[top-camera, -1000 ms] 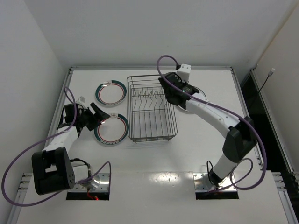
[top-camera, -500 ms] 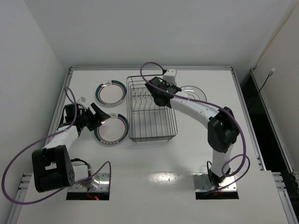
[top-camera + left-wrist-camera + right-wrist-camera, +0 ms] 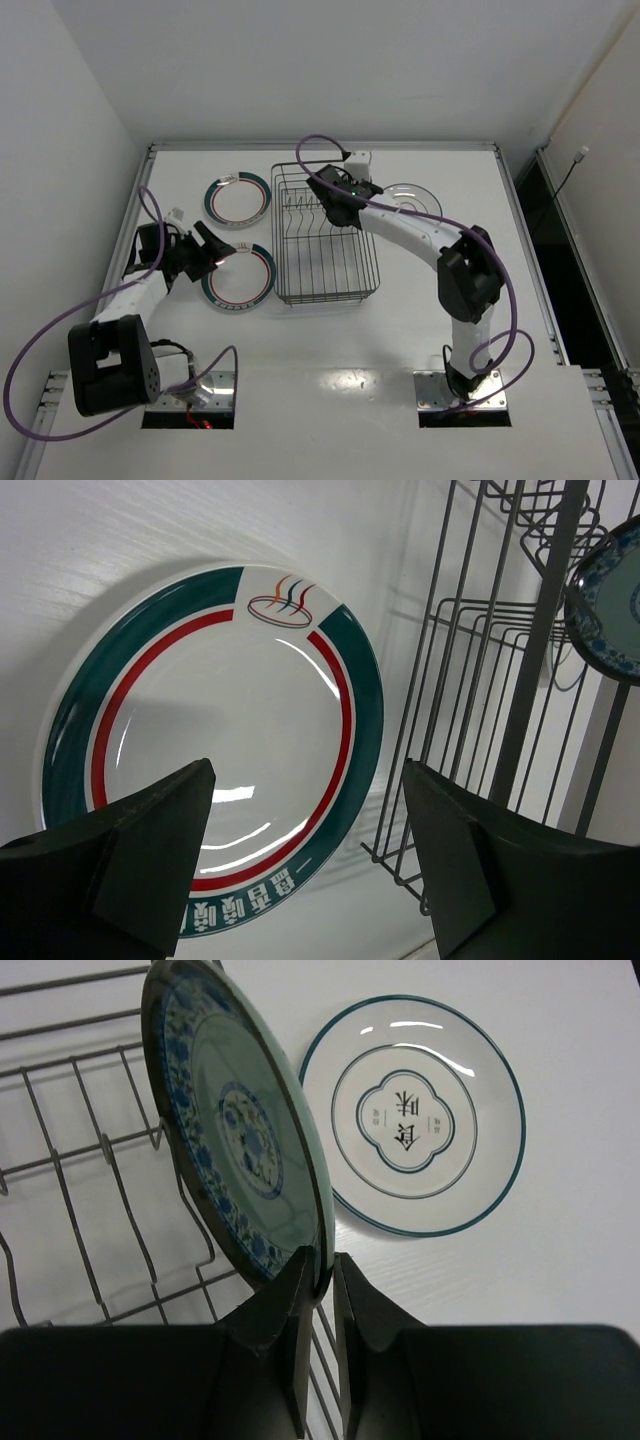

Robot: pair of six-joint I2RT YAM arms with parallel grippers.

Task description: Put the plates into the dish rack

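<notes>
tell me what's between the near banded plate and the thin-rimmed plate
The dish rack, as the top view shows. The right gripper holds the small teal plate on edge over the rack's far part.

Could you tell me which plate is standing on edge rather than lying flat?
The small blue-patterned plate, pinched by its rim in the right gripper over the dish rack; the other three plates lie flat on the table.

Plate colours
The small plate (image 3: 240,1150) is pale teal with a blue floral rim — at its 3 o'clock a white plate (image 3: 415,1115), thin teal rings; banded plate (image 3: 215,740) teal and red.
</notes>
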